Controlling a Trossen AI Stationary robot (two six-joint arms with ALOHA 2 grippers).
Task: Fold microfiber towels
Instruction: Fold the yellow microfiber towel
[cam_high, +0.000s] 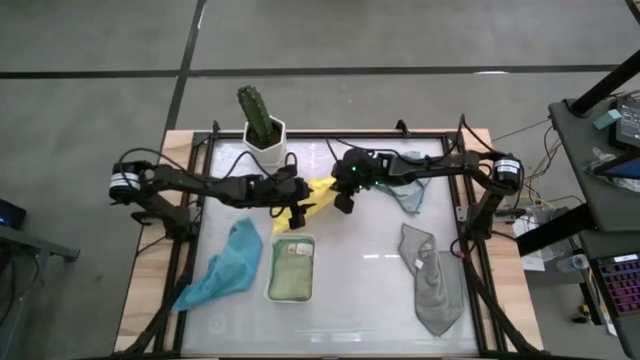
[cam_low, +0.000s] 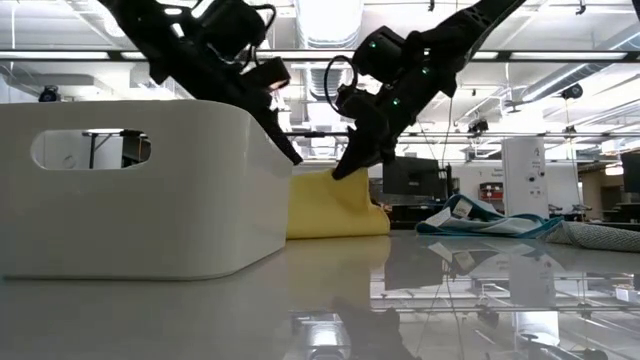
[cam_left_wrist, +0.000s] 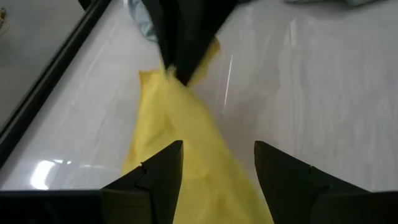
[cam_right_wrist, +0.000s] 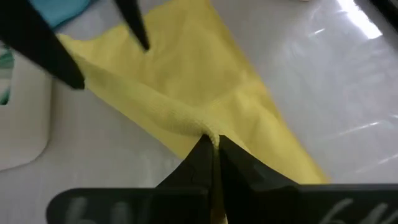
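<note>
Five towels I can count on my table: the yellow towel (cam_high: 318, 190) lies at centre, between both arms; my right gripper (cam_right_wrist: 211, 146) has its fingers pressed together on that cloth's raised edge, while my left gripper (cam_left_wrist: 217, 165) hovers just over its other end with jaws apart, gripping nothing. The pale green towel (cam_high: 291, 272) sits folded inside the white tray (cam_high: 271, 290). The teal towel (cam_high: 225, 265) lies beside the tray, the grey towel (cam_high: 432, 280) and light blue towel (cam_high: 408, 192) on the right side.
</note>
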